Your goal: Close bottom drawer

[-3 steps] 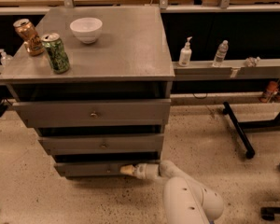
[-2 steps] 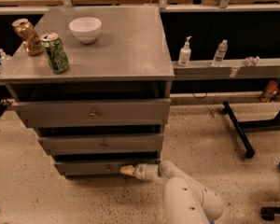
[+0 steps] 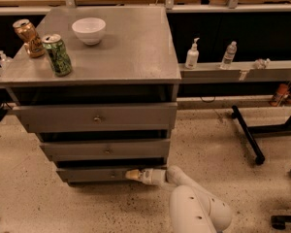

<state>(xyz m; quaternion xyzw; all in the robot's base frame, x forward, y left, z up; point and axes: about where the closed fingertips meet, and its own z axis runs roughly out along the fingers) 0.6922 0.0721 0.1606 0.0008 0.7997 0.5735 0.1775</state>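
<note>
Camera view is compared with the two earlier pictures, and almost no change is found. The gripper point(image 3: 132, 174) is kept at the same low place in front of the cabinet point(image 3: 111, 57). The bottom drawer point(image 3: 87, 174) is also seen where it was, and no travel of its front panel is noticed.

For the task, this is judged to mean that the push is finished or is stopped against the drawer. The panel seems to be set about in line with the middle drawer point(image 3: 106, 149) above it. A dark gap is seen over it, but the same kind of gap is seen over the other drawers, so it is not taken as a sign of an open drawer. The closing is therefore judged to be done or nearly done, although this cannot be confirmed from this angle.

The bottom drawer is placed lowest in the cabinet, just above the floor. The gripper's tip is pointed at the panel, a little right of its middle, and is touching it or just beside it. The knob is made out just left of the tip. The arm point(image 3: 184, 188) is stretched in from the lower right, close to the floor. The gripper is together.
</note>
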